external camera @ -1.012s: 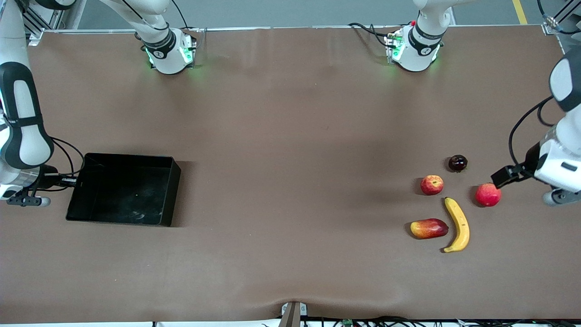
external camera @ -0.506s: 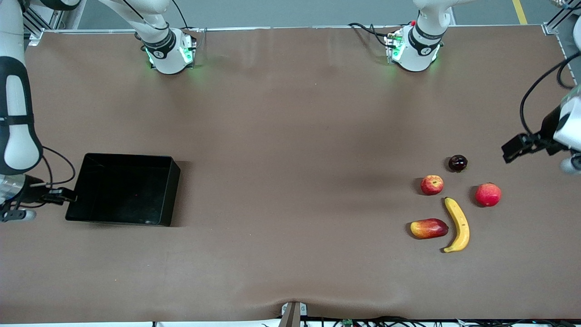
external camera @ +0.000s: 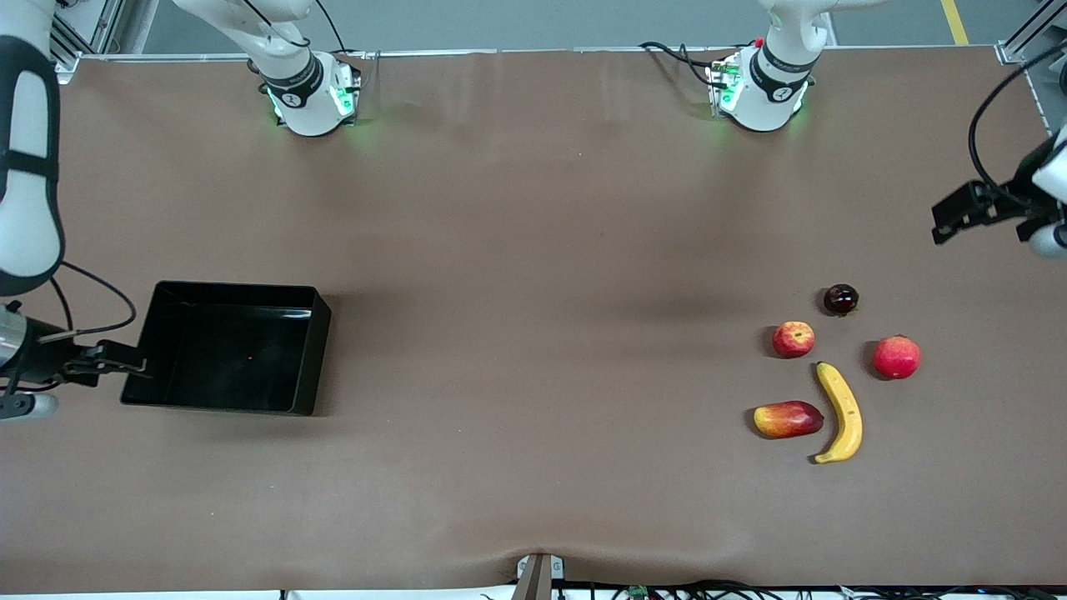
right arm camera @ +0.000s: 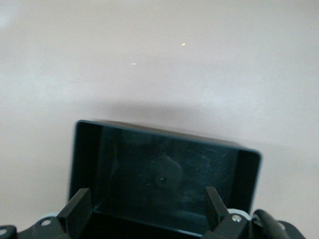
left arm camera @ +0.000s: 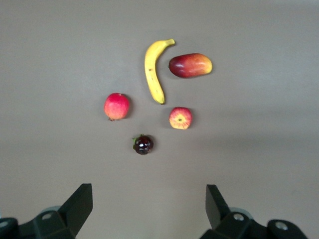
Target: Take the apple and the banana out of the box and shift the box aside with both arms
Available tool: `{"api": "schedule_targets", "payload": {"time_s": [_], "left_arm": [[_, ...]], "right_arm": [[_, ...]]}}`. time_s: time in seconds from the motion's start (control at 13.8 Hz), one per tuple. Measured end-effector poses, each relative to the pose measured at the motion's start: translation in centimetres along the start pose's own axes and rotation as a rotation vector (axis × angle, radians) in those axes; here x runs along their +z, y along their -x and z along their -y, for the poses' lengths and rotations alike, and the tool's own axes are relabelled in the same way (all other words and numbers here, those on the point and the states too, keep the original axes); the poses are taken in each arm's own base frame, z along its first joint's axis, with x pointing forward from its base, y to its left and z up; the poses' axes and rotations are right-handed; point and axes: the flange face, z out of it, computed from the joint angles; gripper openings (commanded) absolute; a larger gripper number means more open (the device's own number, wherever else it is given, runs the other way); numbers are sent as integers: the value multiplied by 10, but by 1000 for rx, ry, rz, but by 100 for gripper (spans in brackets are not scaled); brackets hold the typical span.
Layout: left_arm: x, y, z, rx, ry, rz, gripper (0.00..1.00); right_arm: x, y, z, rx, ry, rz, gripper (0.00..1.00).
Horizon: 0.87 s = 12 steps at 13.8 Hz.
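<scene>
The black box (external camera: 320, 350) sits on the brown table toward the right arm's end. My right gripper (external camera: 117, 360) is open, high above the box's end; in the right wrist view its fingers (right arm camera: 79, 206) stand wide before the box (right arm camera: 169, 133). The banana (external camera: 840, 412) and the small red apple (external camera: 793, 339) lie toward the left arm's end. My left gripper (external camera: 959, 212) hangs open and empty over bare table, apart from the fruit. The left wrist view shows the banana (left arm camera: 153, 72) and apple (left arm camera: 180, 118) ahead of the left gripper (left arm camera: 149, 204).
A plain red round fruit (external camera: 896, 357), a red-yellow oval fruit (external camera: 788, 419) and a small dark fruit (external camera: 840, 299) lie around the banana. The two arm bases (external camera: 313, 96) stand along the table's farthest edge.
My right gripper opened, let go of the box's wall and rose well up and away. My left gripper rose and moved away from the plain red fruit toward the table's end.
</scene>
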Motion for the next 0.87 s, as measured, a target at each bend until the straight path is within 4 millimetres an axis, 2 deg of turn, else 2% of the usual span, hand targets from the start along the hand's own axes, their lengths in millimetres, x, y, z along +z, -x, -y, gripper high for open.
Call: {"api": "schedule_targets", "payload": {"time_s": [0.22,0.36,0.51,0.72,0.87], "left_arm": [[-14,17,-3,2,17,19,100],[-13,20,6,-16,36,36,100],[-10,21,15,-32,40,51,100],[-7,22,16,-34,40,65,100],[-7,22,15,-33,40,65,100]], "right_arm": [[-36,7,59,66,56,7,100],[-68,23,91,95,95,28,100],[-112,46,99,105,98,24,100],[-184,90,108,104,94,-10,100],[-214,115,113,101,90,-24,100]]}}
